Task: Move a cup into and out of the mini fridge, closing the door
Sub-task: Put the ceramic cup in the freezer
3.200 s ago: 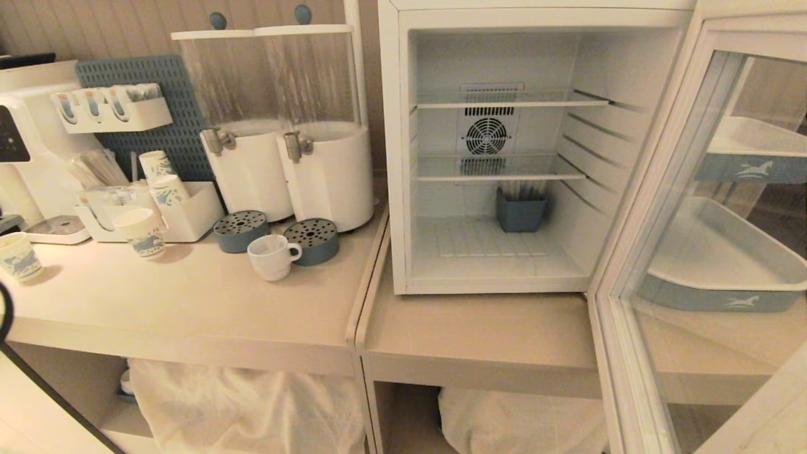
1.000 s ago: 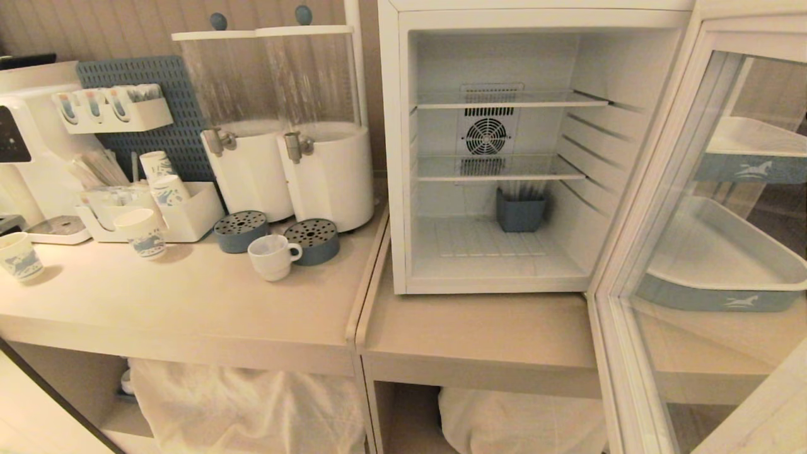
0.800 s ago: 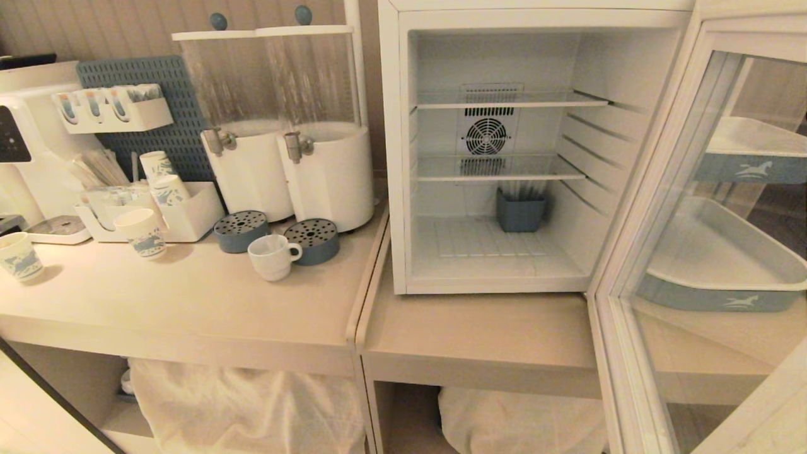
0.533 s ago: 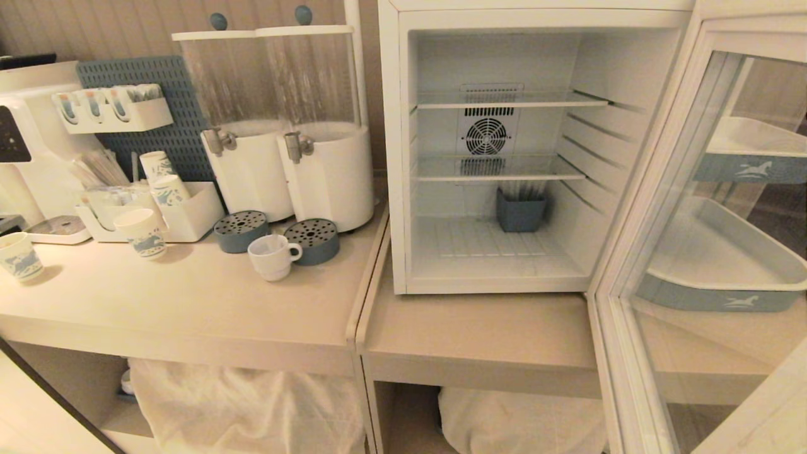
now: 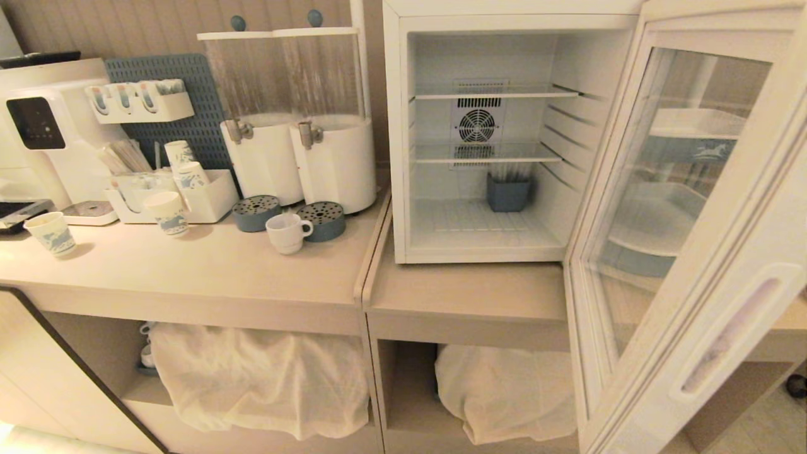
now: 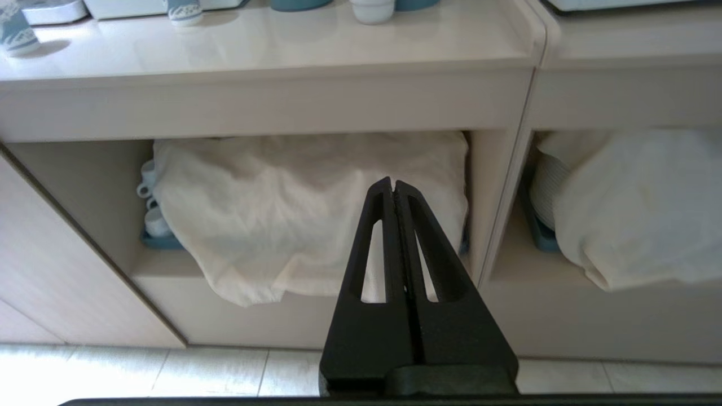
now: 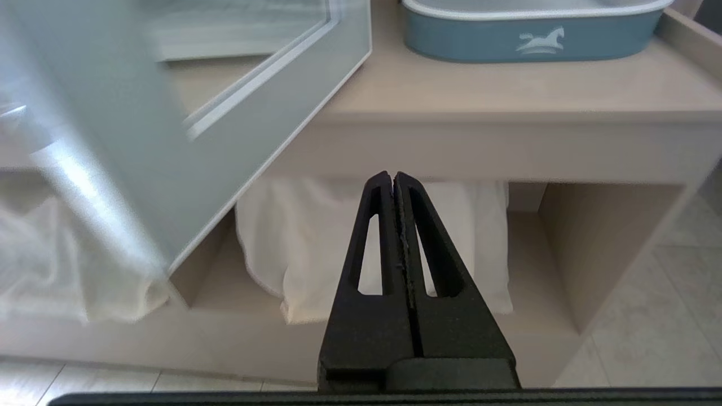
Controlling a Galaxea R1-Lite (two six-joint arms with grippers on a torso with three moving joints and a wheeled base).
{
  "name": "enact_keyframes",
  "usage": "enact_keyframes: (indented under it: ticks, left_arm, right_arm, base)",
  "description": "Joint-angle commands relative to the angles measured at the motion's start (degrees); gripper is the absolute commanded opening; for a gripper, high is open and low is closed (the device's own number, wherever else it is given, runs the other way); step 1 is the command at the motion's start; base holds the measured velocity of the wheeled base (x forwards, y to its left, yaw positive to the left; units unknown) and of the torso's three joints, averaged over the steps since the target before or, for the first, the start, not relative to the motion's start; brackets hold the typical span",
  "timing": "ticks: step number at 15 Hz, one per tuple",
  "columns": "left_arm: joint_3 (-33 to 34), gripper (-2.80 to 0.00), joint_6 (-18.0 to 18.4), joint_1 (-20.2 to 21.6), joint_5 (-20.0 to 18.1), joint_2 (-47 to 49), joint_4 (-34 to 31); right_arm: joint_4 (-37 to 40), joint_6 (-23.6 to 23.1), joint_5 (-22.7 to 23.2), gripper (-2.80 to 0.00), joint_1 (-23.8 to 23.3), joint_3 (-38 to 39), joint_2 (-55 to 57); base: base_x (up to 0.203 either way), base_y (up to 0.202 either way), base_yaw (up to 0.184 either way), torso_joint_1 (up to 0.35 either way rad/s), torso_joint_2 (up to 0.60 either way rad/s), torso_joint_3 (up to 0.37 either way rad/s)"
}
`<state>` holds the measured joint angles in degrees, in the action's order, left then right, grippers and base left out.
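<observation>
The cup [image 5: 288, 232], a squat white mug with its handle to the right, stands on the counter beside a round blue drip tray; its base also shows in the left wrist view [image 6: 371, 8]. The mini fridge [image 5: 394, 139] stands open on the lower counter, and only a blue holder [image 5: 507, 193] sits inside. Its door [image 5: 725, 328], a white frame around glass, swings out wide at the right [image 7: 271, 113]. Neither arm is in the head view. My left gripper [image 6: 393, 181] and right gripper [image 7: 393, 175] are both shut and empty, held low before the cloth-covered shelves.
Two white drink dispensers [image 5: 296, 157] stand behind the cup. Paper cups [image 5: 167, 213] [image 5: 53, 233] and a white organiser [image 5: 208, 198] are at the left. A blue-and-white tray [image 7: 536, 34] lies on the counter beyond the door. Cloth-covered bundles [image 5: 265, 378] fill the shelves below.
The whole head view has shifted: the camera has drawn back, so more of the door, its handle recess and the lower shelves show. The cup, fridge and door kept their places.
</observation>
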<state>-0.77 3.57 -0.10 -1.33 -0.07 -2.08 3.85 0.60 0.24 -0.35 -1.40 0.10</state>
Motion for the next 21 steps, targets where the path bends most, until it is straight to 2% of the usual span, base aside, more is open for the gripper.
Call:
enact_keyframes:
  ticks: [1, 4, 15, 21]
  left_arm:
    - [0.0, -2.8, -0.1, 0.0, 0.0, 0.1, 0.0]
    - [0.0, -2.8, -0.1, 0.0, 0.1, 0.1, 0.0]
    - [0.0, -2.8, -0.4, 0.0, 0.0, 0.1, 0.0]
    - [0.0, -2.8, -0.5, 0.0, 0.1, 0.1, 0.0]
  right_arm:
    - [-0.1, 0.0, 0.0, -2.8, 0.0, 0.0, 0.1]
    - [0.0, 0.0, 0.0, -2.8, 0.0, 0.0, 0.1]
    - [0.0, -0.1, 0.0, -2.8, 0.0, 0.0, 0.1]
    - [0.0, 0.0, 0.0, -2.8, 0.0, 0.0, 0.1]
  base:
    - [-0.193, 0.0, 0.0, 0.001, 0.01, 0.002]
    - [-0.163, 0.0, 0.001, 0.001, 0.0, 0.002]
    - [0.0, 0.0, 0.0, 0.0, 0.0, 0.0]
    - [-0.001, 0.162, -0.001, 0.003, 0.01, 0.003]
